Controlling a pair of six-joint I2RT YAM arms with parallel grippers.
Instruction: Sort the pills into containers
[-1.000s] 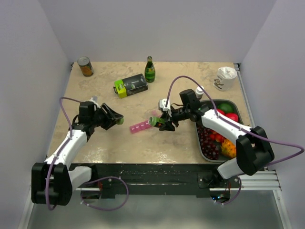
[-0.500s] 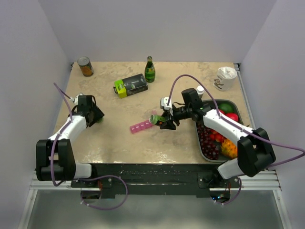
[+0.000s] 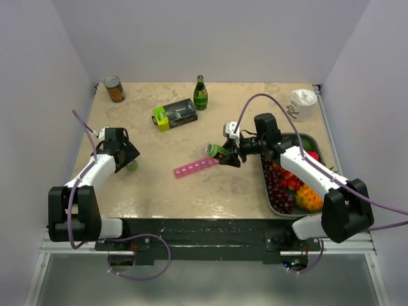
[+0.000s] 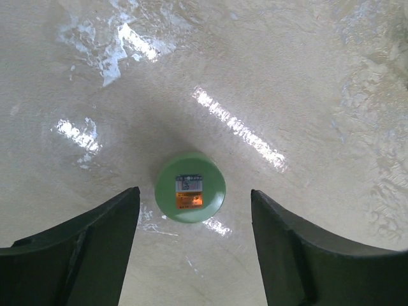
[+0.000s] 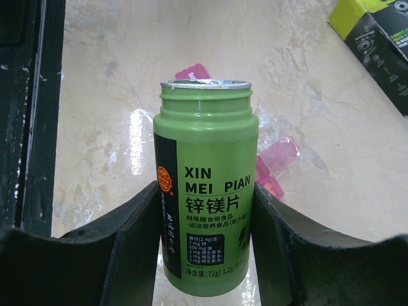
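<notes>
**Uncapped green bottle [image 5: 205, 191] beside pink containers [image 3: 194, 167]**

It is pinched sideways by the right gripper [image 3: 228, 157] at the strip's right end; compartment contents cannot be made out. The left gripper [image 4: 192, 199] is spread around a green cap [image 4: 190, 182] on the table [image 3: 159, 185].

The beige table [image 3: 159, 191] is carrying a can [image 3: 115, 89], glass bottle [image 3: 201, 94], black-and-lime box [image 3: 174, 114], pink pill organiser [image 3: 195, 167], green cap [image 4: 190, 195] and fruit tray [image 3: 266, 191].

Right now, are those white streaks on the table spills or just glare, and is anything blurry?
Just glare: left wrist view shows light reflections streaking the glossy table near the sharp green cap; right wrist view keeps the green pill bottle crisp, the pink pill organiser behind soft; top view evenly lit.
</notes>
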